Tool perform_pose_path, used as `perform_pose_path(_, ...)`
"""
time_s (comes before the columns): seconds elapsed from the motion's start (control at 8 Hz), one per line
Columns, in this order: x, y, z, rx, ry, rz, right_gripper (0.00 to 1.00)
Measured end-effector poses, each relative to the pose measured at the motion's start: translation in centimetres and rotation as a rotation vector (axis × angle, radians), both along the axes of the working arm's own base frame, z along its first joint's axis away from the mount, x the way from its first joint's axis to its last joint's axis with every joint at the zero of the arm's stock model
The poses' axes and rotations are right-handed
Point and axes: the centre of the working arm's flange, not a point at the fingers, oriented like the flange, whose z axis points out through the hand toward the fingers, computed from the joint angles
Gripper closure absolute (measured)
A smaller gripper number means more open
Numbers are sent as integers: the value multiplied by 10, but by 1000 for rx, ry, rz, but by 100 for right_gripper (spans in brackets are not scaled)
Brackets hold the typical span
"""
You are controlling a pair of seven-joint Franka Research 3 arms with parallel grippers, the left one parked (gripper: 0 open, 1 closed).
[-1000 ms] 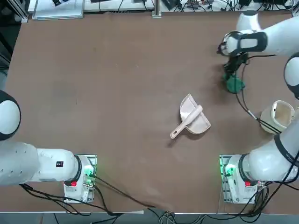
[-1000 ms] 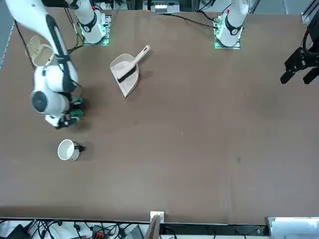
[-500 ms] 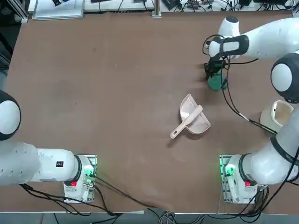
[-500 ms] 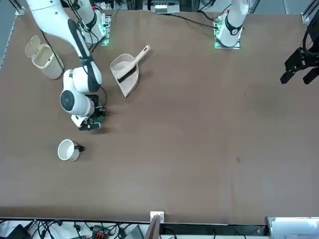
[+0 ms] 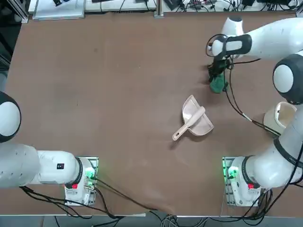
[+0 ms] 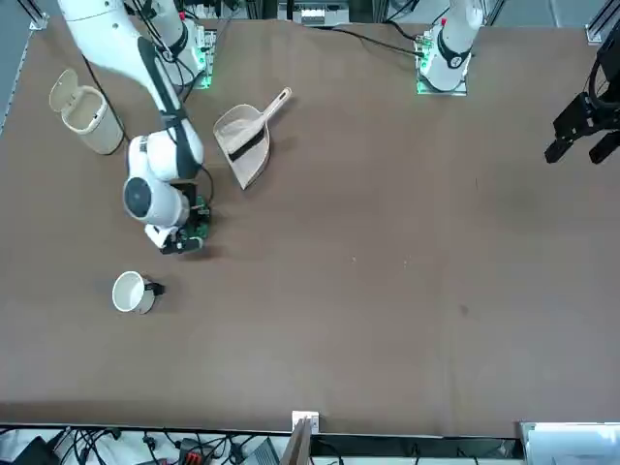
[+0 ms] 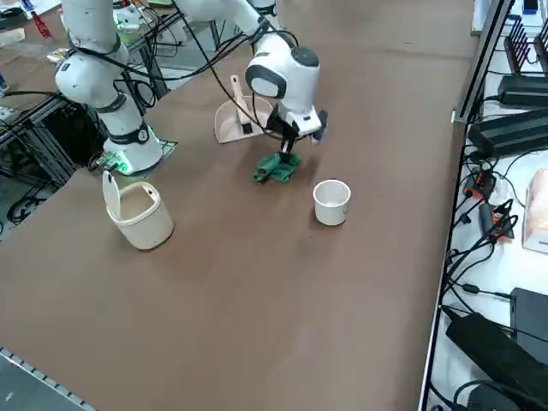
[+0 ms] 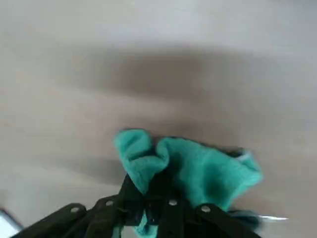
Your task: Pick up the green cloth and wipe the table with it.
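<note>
The green cloth (image 5: 218,84) hangs bunched from my right gripper (image 5: 218,75), its lower part touching the brown table (image 5: 118,94) at the far right. In the right side view the cloth (image 7: 276,166) drags on the tabletop just below the gripper (image 7: 287,145). The front view shows the gripper (image 6: 186,232) low over the table with a bit of green cloth (image 6: 201,215) beside it. In the wrist view both fingers (image 8: 130,196) pinch the crumpled cloth (image 8: 198,168) close together.
A beige dustpan with a brush (image 5: 195,119) lies on the table's middle right, close to the cloth. A white cup (image 7: 331,202) stands a little beyond the cloth. A cream bin (image 7: 137,211) sits near my right arm's base.
My right gripper dragged the cloth across the table toward the middle and is still moving.
</note>
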Motion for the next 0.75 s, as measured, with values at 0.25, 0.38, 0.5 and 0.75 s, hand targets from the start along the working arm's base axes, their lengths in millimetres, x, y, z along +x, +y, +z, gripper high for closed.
perform_pose_path(0.25, -1, -77, -2, 18, 26, 93, 94)
perform_pose_path(0.38, -4, -110, -2, 19, 31, 140, 94)
perform_pose_path(0.5, -8, -141, -2, 5, 40, 193, 94)
perform_pose_path(0.75, -21, -202, -2, -4, 60, 253, 94)
